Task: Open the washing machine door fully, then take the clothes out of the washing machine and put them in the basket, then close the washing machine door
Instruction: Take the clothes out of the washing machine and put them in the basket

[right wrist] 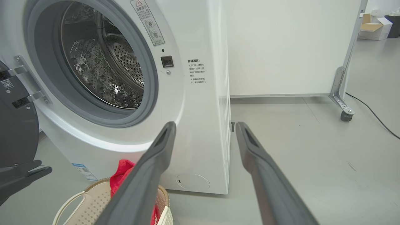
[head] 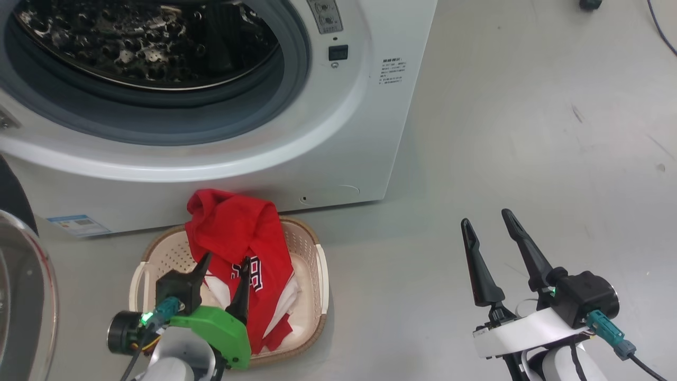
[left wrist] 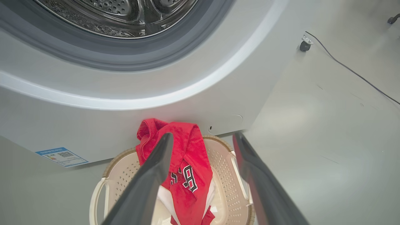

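Washing machine door (head: 21, 286) stands swung wide off to my left, nearer my left claw (head: 226, 259), which hovers fully spread and empty over the clothes (head: 238, 227) lying in the basket (head: 312, 248), while my right claw (head: 486, 217), also spread and empty, sits well apart rightward.

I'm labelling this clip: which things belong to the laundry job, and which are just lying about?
Job: washing machine, washing machine door, clothes, basket.
Lying about: floor cable, wheeled white panel, cardboard box.
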